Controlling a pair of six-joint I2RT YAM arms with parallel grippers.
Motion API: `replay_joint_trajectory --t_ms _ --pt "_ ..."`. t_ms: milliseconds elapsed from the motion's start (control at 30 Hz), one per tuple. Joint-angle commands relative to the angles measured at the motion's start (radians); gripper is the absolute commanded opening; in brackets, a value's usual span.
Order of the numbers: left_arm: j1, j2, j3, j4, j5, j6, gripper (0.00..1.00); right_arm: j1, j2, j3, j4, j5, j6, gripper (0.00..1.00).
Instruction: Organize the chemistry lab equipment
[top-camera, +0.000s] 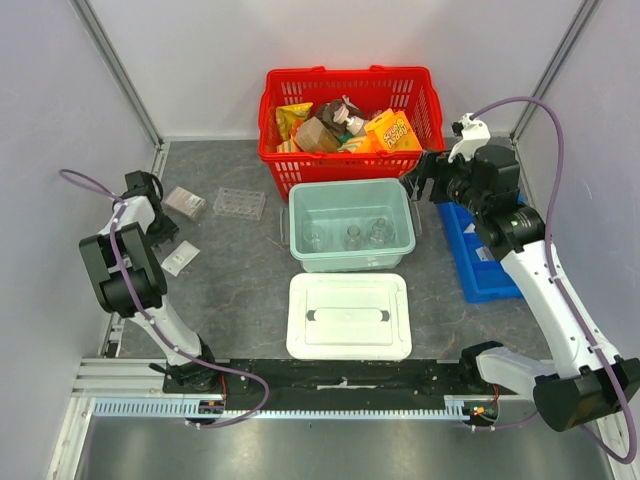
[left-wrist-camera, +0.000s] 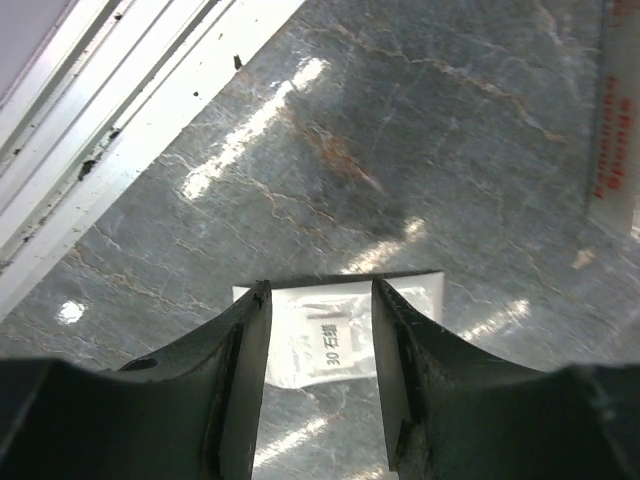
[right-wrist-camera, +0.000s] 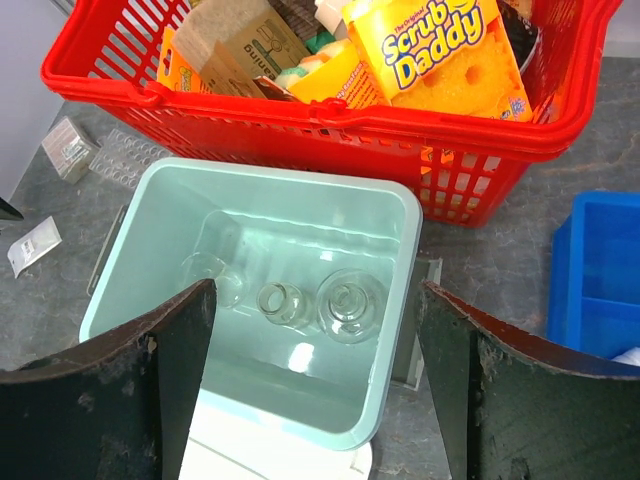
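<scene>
Well left of the mint bin (right-wrist-camera: 270, 178), my left gripper (left-wrist-camera: 320, 287) hangs over a flat packet (left-wrist-camera: 330, 345), jaws partway apart, the packet's long side crossing the gap. There's bare tabletop (left-wrist-camera: 450, 150) around it and the frame rail (left-wrist-camera: 120, 110) is close by. My right gripper (right-wrist-camera: 315, 288) gapes wide above the bin, three flasks (right-wrist-camera: 350, 305) upright inside, and the packet's print shows only on the left wrist view.

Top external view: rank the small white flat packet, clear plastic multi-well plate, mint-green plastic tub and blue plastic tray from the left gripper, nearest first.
From the left gripper:
1. small white flat packet, right beside it, near side.
2. clear plastic multi-well plate, to its right, farther back.
3. mint-green plastic tub, table centre.
4. blue plastic tray, far right.
</scene>
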Motion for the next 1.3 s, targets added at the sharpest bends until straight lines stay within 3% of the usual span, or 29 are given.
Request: replay_joint_trajectory --t_ms 0,100,367,767,933,1267 --pt "0.002 0.048 0.059 -0.034 -0.089 0.063 0.49 0.004 -0.026 0.046 0.025 -0.017 -0.022 0.87" --pt "0.004 0.068 0.064 -0.051 -0.118 0.067 0.44 0.004 -0.029 0.046 0.025 -0.021 -0.025 0.88" --pt "0.002 0.127 0.044 -0.108 -0.066 0.044 0.40 0.004 -0.046 0.043 0.030 -0.017 -0.022 0.88" --pt "-0.033 -0.125 -0.218 -0.091 0.195 0.000 0.40 0.004 -0.076 0.012 0.038 -0.021 0.009 0.89" --pt "-0.087 -0.205 -0.304 -0.074 0.233 -0.016 0.44 0.004 -0.082 0.000 0.038 -0.020 0.014 0.89" --pt "-0.154 -0.326 -0.295 -0.079 0.169 0.032 0.63 0.004 -0.092 -0.015 0.038 -0.019 0.017 0.90"
